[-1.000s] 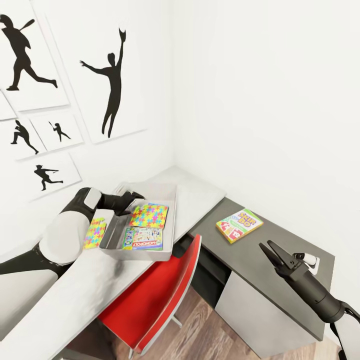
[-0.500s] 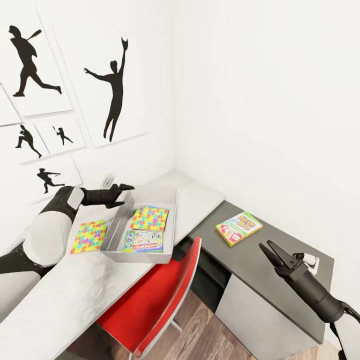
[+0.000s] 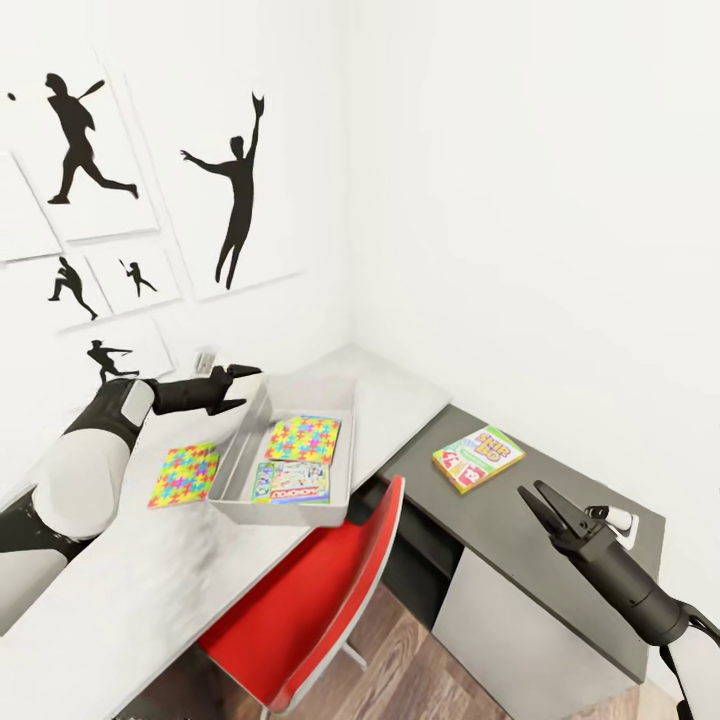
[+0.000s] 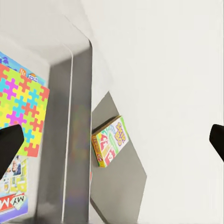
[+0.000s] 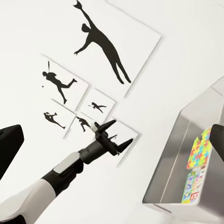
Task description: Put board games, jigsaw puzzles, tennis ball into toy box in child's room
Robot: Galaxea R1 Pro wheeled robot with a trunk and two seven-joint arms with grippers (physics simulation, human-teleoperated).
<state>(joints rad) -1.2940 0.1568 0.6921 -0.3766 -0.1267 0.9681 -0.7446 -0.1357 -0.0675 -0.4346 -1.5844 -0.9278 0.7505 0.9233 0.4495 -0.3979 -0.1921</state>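
The light grey open-topped toy box (image 3: 240, 462) with sloping sides is sitting on the long pale grey-white desk top (image 3: 170, 590), near the corner where it meets the lower dark-grey cabinet top (image 3: 560, 540). Inside it are lying one thin flat jigsaw square (image 3: 302, 438) covered in yellow, blue, pink, green and orange interlocking pieces and, beside it toward the desk's front edge, a pale flat board game box with a red logo (image 3: 291, 482). A second multicoloured jigsaw square (image 3: 185, 474) is lying flat on the desk top just beside the toy box, outside it. A yellow-green flat game box with big letters (image 3: 479, 457) is resting on the dark cabinet top, well apart from the toy box.

The left arm is reaching out low over the desk, and the left gripper (image 3: 232, 386) is hovering just to the left of the far end of the toy box with its black fingers spread and nothing between them. The right arm is stretching forward over the cabinet top, and the right gripper (image 3: 543, 503) is hanging near the cabinet's front edge, its fingers parted and empty, well apart from the yellow-green box. A red chair (image 3: 310, 600) is standing tucked under the desk below the toy box, and black athlete-silhouette posters (image 3: 235, 195) are hanging on the white wall.
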